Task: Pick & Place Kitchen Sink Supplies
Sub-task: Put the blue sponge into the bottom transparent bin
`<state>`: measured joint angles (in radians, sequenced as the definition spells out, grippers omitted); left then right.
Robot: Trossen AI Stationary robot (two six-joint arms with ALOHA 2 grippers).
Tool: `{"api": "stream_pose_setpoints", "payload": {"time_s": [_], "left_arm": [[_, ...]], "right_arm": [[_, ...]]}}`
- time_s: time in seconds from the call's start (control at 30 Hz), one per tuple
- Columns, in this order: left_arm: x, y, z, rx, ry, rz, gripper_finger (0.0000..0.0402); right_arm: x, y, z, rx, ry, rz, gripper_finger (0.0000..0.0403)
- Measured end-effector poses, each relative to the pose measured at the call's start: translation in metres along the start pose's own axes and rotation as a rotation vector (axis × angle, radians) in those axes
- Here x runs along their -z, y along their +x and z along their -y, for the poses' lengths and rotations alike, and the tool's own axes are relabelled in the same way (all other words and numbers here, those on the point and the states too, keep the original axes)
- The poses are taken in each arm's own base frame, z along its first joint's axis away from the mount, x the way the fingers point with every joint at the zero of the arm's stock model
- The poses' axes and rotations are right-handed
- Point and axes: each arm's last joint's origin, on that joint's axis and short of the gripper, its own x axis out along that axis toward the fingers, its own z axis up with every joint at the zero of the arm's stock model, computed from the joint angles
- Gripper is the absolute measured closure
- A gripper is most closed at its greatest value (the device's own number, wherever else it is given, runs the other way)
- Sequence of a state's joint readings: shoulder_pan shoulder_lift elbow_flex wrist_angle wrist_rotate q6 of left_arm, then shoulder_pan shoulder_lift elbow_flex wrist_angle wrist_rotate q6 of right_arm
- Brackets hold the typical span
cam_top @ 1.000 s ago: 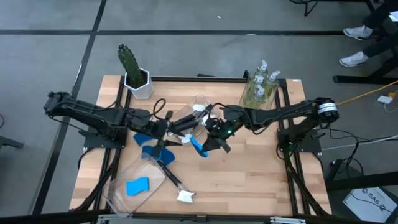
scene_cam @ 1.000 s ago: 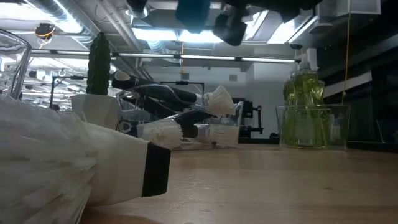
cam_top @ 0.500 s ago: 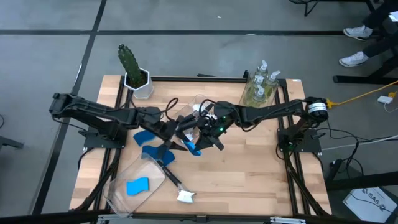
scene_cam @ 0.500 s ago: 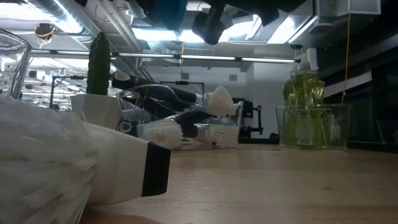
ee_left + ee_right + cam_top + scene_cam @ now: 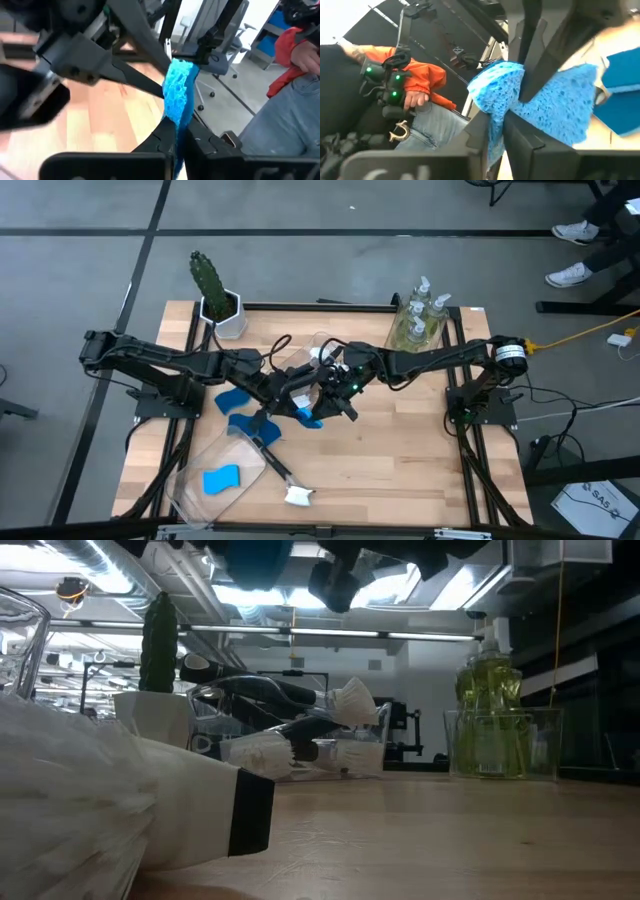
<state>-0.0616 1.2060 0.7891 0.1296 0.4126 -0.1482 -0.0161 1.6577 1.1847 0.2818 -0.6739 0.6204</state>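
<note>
Starting at the left of the wooden table [image 5: 400, 450], the left arm reaches low from its base toward the centre, elbow bent and forearm nearly level above the boards. The left gripper [image 5: 297, 397] has its fingers [image 5: 162, 135] pinched together on a flat blue sponge [image 5: 309, 416], which is held up off the table between the two arms; in the left wrist view the sponge [image 5: 177, 95] stands on edge, rising from between the closed fingertips. Below this arm, two more blue sponges [image 5: 238, 412] lie on the boards, touching each other. A black-handled dish brush with a white head [image 5: 285, 480] lies nearer the front edge, beside a clear plastic bin [image 5: 215, 470] standing upright with another blue sponge [image 5: 222, 478] inside.

From the right, the right arm stretches long and low across the table, wrist angled down to meet the left one. The right gripper [image 5: 333, 402] also has its fingers [image 5: 517, 135] on the same sponge [image 5: 545, 100], clasping it from the opposite end, so both grippers pinch it at once.

At the back right, small clear pump bottles of yellowish-green soap [image 5: 420, 315] stand in a clear bin. A potted green cactus [image 5: 212, 290] stands at the back left.
</note>
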Motion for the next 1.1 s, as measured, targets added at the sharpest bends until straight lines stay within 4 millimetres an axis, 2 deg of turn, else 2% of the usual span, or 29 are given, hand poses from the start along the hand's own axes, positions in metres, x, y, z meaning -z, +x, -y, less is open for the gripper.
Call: {"api": "stream_pose_setpoints", "payload": {"time_s": [0.2, 0.47, 0.67, 0.83, 1.1], "left_arm": [[0.008, -0.017, 0.008, -0.017, -0.162, -0.126, 0.0395], [0.018, -0.050, 0.041, 0.037, -0.417, -0.294, 0.0397], [0.022, -0.070, 0.073, 0.151, -0.689, -0.409, 0.0395], [0.027, -0.077, 0.094, 0.202, -0.827, -0.508, 0.0393], [0.054, -0.075, 0.100, -0.048, -0.954, -0.726, 0.0364]], "right_arm": [[0.001, -0.006, 0.012, 0.135, 0.098, 0.003, 0.0289], [-0.003, -0.014, 0.022, 0.189, 0.099, 0.020, 0.0220], [-0.005, -0.017, 0.025, 0.198, 0.036, 0.021, 0.0208], [-0.007, -0.020, 0.028, 0.207, -0.009, 0.024, 0.0207], [-0.009, -0.024, 0.032, 0.225, -0.021, 0.037, 0.0207]]}}
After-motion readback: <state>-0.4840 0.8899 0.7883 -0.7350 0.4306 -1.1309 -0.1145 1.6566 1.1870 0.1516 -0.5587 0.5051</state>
